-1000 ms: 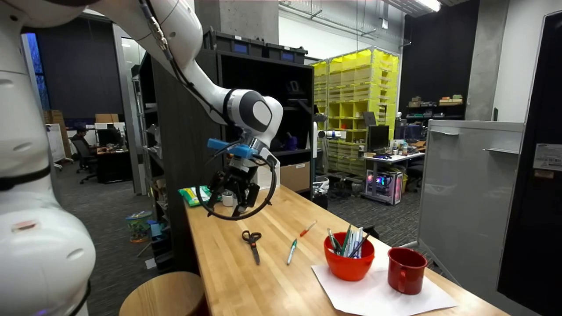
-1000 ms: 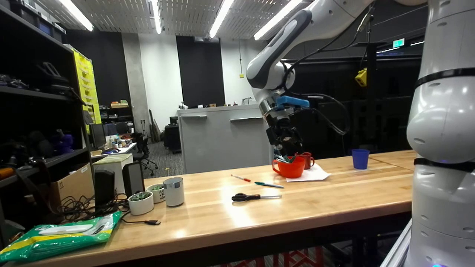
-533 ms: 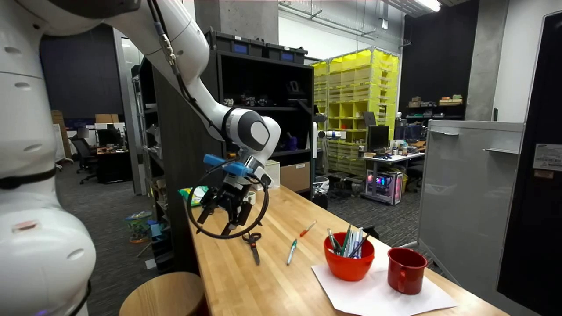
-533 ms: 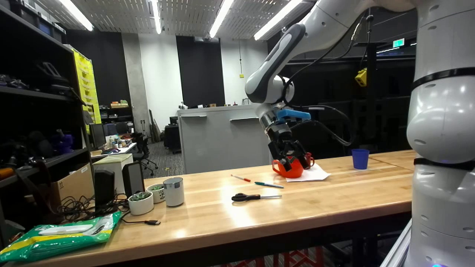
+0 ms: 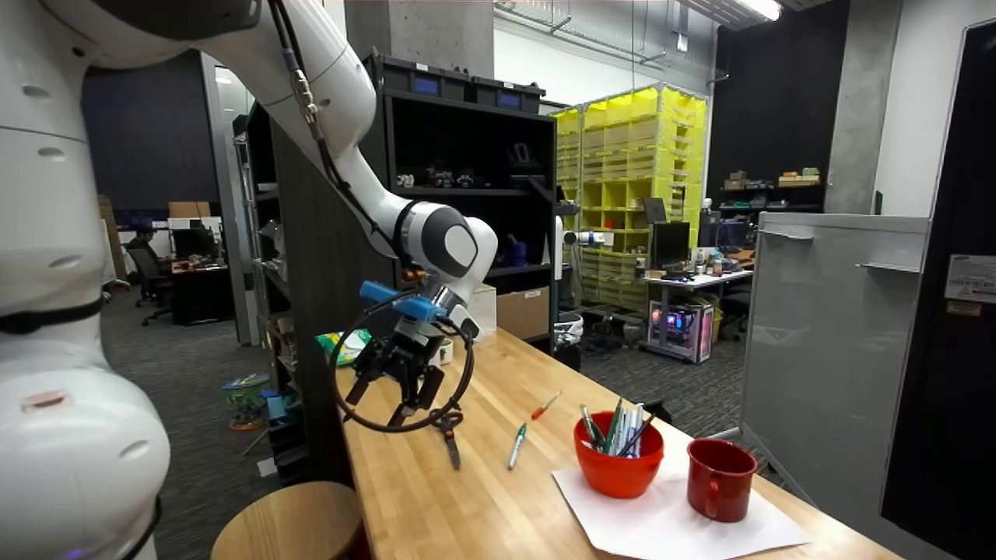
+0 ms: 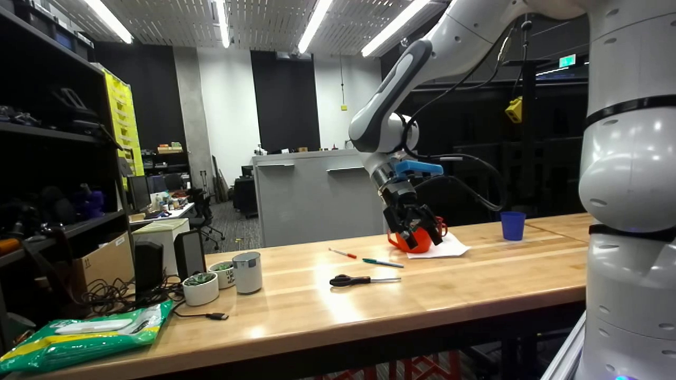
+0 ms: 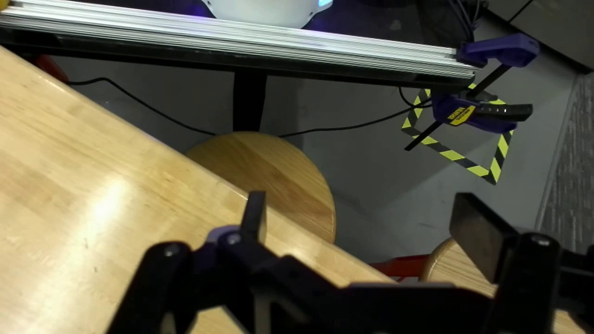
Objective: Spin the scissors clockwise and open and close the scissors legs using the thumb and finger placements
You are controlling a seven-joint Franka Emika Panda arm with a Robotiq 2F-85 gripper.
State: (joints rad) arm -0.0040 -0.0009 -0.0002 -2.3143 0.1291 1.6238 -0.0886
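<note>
The scissors (image 5: pixel 449 439), with black handles and small orange accents, lie flat on the wooden table with blades together. In an exterior view, the gripper's cable loop passes just in front of their handles. They also lie in full view at the table's middle in an exterior view (image 6: pixel 359 281), with blades pointing right. The scissors are out of the wrist view. My black gripper (image 5: pixel 391 393) is open and empty, tilted above the table, apart from the scissors. It also shows in an exterior view (image 6: pixel 418 232), in front of the red cup. In the wrist view its fingers (image 7: pixel 362 213) are spread wide.
A green pen (image 5: pixel 517 446) and a red pen (image 5: pixel 546 405) lie beside the scissors. A red cup of pens (image 5: pixel 618 467) and a dark red mug (image 5: pixel 721 478) stand on white paper (image 5: pixel 677 537). A stool (image 7: pixel 278 171) stands by the table edge.
My gripper has moved down toward the table and a little left in an exterior view, mostly in the earlier half second. The scissors and pens have not moved.
</note>
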